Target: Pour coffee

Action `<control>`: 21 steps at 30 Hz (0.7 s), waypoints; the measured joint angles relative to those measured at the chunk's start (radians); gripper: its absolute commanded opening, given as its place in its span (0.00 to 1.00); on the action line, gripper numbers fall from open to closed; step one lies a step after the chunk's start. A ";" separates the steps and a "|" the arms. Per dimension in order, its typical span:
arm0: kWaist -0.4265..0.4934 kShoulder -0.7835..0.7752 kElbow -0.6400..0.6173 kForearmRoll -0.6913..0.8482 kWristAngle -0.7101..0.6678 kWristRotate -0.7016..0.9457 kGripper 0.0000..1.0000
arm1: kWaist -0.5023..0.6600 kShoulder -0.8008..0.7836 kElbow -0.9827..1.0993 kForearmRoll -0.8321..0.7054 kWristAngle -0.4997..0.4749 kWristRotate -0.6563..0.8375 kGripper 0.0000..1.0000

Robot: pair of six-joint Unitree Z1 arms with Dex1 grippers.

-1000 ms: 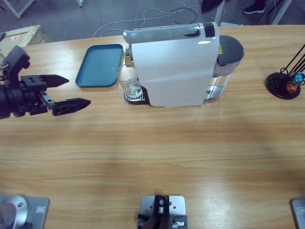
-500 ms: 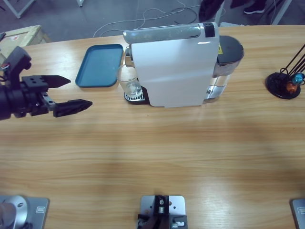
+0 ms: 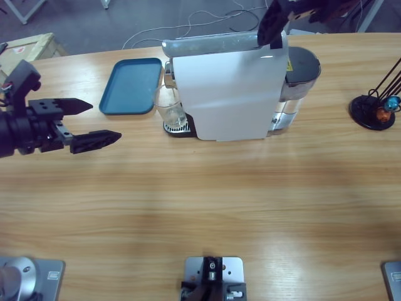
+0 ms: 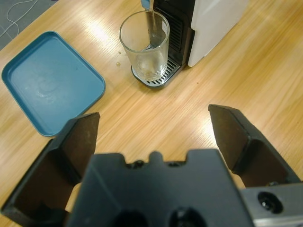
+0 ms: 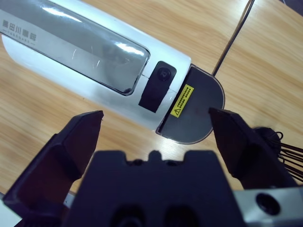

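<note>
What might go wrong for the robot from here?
The right end effector, open above the coffee machine, might miss the small black button and press the lid instead. The left end effector, open, faces the glass on the drip tray and could tip it when closing in.

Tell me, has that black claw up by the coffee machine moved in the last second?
Yes. The right claw was barely visible beyond the table's far edge a second ago; now it has come in over the rear top of the white coffee machine, jaws open.
</note>
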 measured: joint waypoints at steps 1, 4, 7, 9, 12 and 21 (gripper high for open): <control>0.000 0.000 0.000 0.000 0.000 0.000 0.99 | 0.000 0.000 0.000 -0.001 0.000 0.001 1.00; 0.000 0.001 0.000 0.000 0.000 0.000 0.99 | 0.000 0.000 0.000 -0.003 0.000 0.003 1.00; 0.000 0.001 0.000 0.000 0.000 0.000 0.99 | 0.000 -0.004 0.001 -0.004 0.000 0.003 1.00; 0.000 0.002 0.000 0.000 0.000 0.000 0.99 | 0.000 -0.021 0.002 -0.004 0.000 0.003 1.00; 0.000 0.006 0.000 0.000 0.000 0.000 0.99 | 0.000 -0.047 0.002 -0.004 0.000 0.003 1.00; 0.000 0.012 -0.002 0.000 0.000 0.000 0.99 | 0.000 -0.080 0.016 -0.022 0.000 0.003 1.00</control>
